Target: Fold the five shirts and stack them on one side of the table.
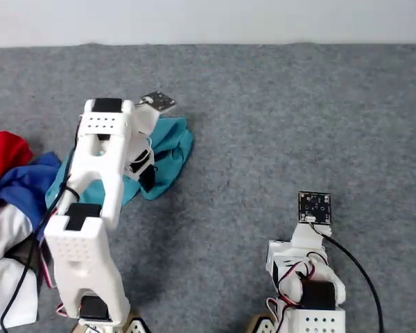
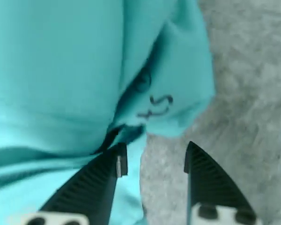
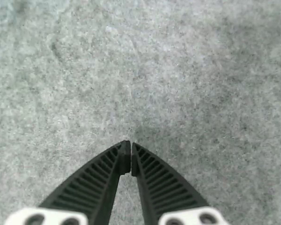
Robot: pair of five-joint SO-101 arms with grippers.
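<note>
A grey, felt-like table cover lies flat under and ahead of the right fingers, with a pale wall strip along its far edge.

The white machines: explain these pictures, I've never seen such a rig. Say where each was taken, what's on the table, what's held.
They are two robot arms with grippers. One picture looks down over the grey table; the other two come from cameras on the arms' wrists. The left gripper hangs open at the edge of a teal shirt. The right gripper is shut on nothing above bare table. Red, blue and white shirts lie heaped at the table's side. Nothing is held.
</note>
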